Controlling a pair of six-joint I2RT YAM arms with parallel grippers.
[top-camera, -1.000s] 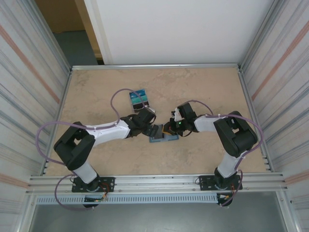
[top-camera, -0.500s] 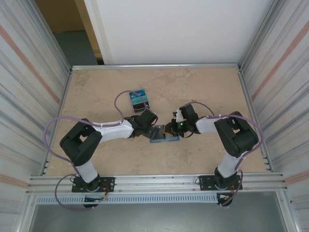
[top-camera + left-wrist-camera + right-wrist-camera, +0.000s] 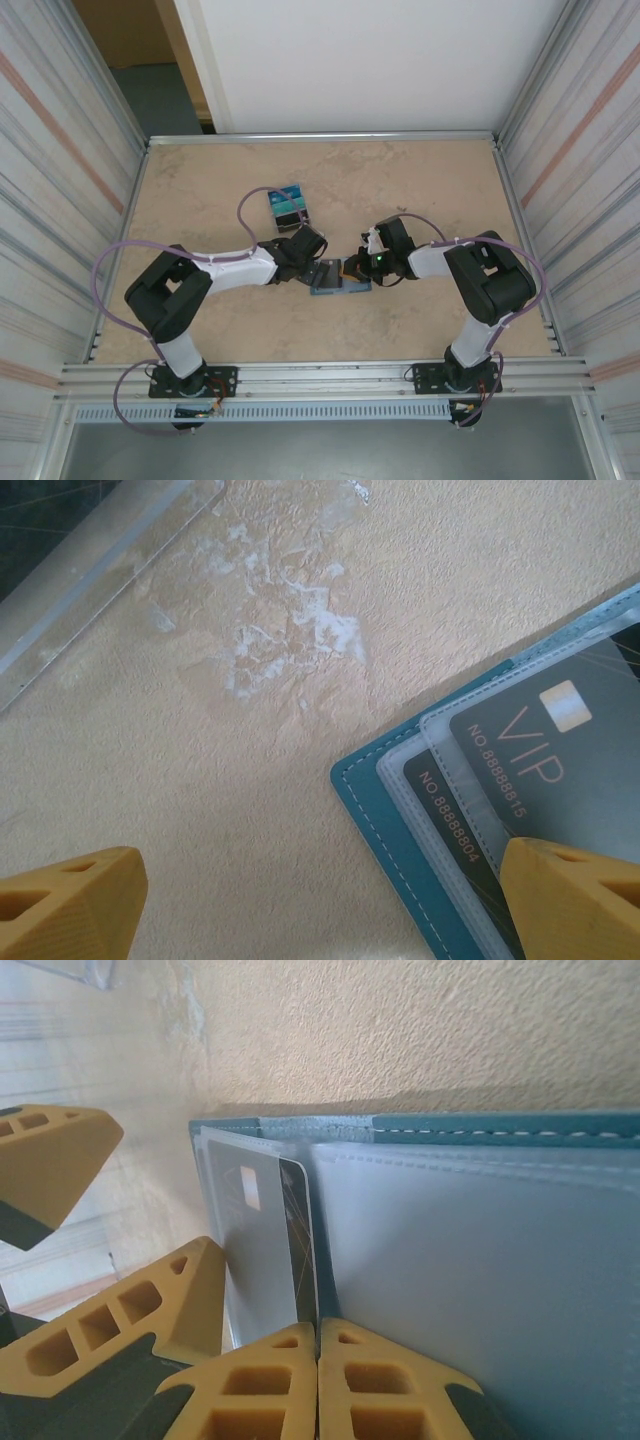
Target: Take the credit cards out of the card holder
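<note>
Holder (image 3: 480,1280) lay open between the 2 arms. Right gripper (image 3: 318,1345) was shut at the edge of a card (image 3: 262,1260), grip unclear. Left gripper (image 3: 320,880) stood wide and empty.

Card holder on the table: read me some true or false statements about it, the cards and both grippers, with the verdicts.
1. The card holder lies open on the table, pockets up. True.
2. The left gripper is clamped shut. False: its jaws stand wide open at the holder's corner.
3. A dark VIP card sits in a clear pocket. True.
4. The holder is empty. False: at least two dark cards sit in its pockets.
5. The right gripper gapes wide. False: its fingers meet at a card's edge.
6. A pile of cards lies on the table, apart from the holder. True.
</note>
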